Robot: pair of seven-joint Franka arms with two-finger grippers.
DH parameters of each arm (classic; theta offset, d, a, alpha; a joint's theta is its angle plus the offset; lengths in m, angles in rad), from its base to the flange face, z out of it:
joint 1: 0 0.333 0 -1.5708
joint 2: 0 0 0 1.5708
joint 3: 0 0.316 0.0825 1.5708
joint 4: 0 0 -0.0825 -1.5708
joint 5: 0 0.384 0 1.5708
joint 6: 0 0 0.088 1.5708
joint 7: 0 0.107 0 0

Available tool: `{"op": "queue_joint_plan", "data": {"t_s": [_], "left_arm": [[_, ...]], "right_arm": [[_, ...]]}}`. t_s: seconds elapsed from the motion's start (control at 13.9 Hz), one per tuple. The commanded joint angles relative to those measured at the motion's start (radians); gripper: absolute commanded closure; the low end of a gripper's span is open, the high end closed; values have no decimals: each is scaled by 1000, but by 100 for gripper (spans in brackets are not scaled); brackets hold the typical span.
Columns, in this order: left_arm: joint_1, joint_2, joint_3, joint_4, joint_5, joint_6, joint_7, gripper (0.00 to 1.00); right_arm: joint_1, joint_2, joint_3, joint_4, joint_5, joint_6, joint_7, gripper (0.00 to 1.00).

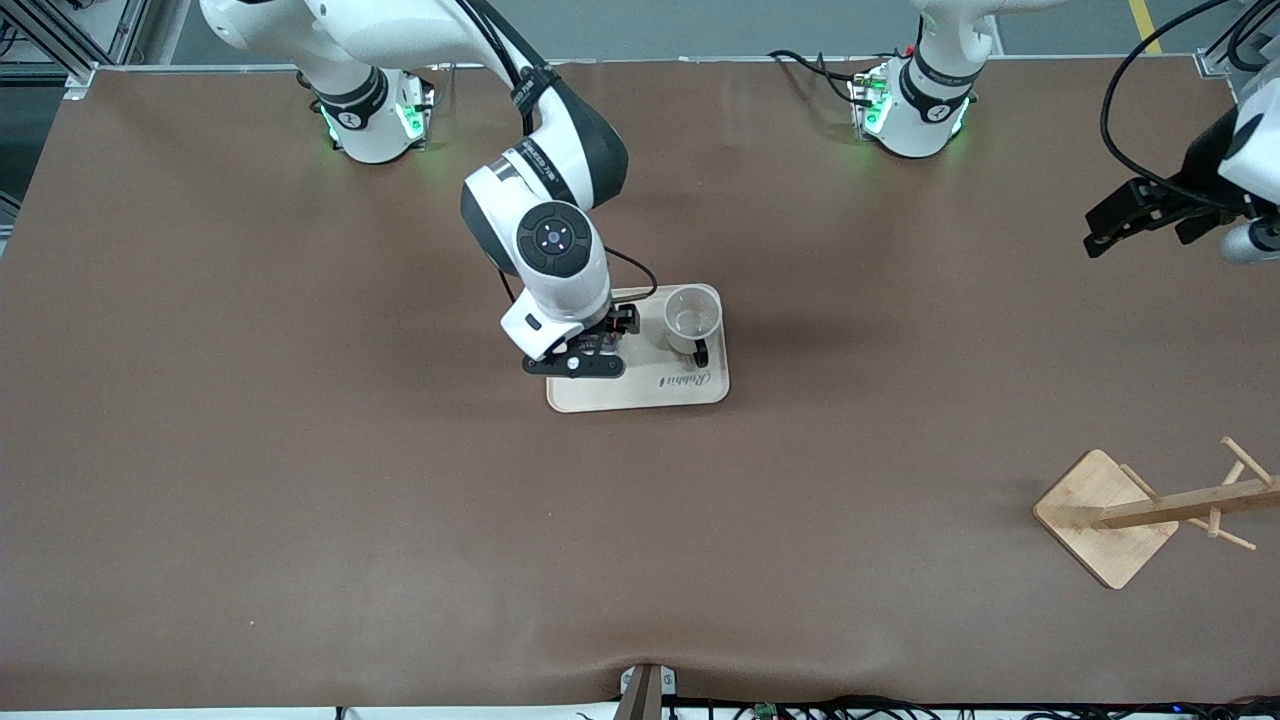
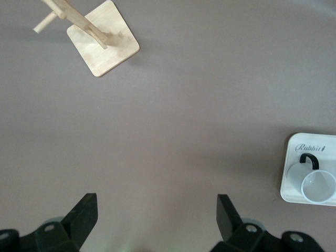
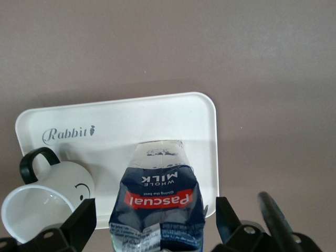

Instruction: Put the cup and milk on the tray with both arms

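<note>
Right tool [image 3: 152, 220] jaws apart around milk [image 3: 157, 202] on tray [image 3: 110, 121] beside cup [image 3: 50, 197]; we lift straight up. Left tool [image 2: 157, 220] waits, apart.

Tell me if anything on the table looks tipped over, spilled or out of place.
No spills. The cup and milk stand on the tray. The wooden rack, toward the left arm's end, stands upright on its base.

**A robot lab bench**

I'm looking at a lab setup: two white arms [image 1: 540, 190] bolted to a brown-covered table [image 1: 300, 480], green lights on their bases [image 1: 375, 120], cables trailing along the edge, metal framing at the corner.
</note>
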Motion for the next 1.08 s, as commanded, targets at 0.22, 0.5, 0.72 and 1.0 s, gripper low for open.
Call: {"op": "queue_joint_plan", "data": {"t_s": [0.22,0.5,0.72,1.0], "left_arm": [[0,-25,-2,-8,-2,-13,15,0],[2,-20,0,11,7,-13,15,0],[0,-26,-2,11,9,-28,15,0],[3,-25,0,7,18,-34,21,0]], "right_arm": [[-76,-127,3,18,10,-48,-18,0],[-195,-210,0,46,0,-229,-134,0],[-318,-277,1,5,-46,-347,-304,0],[-453,-422,1,-181,-78,-289,-562,0]]}}
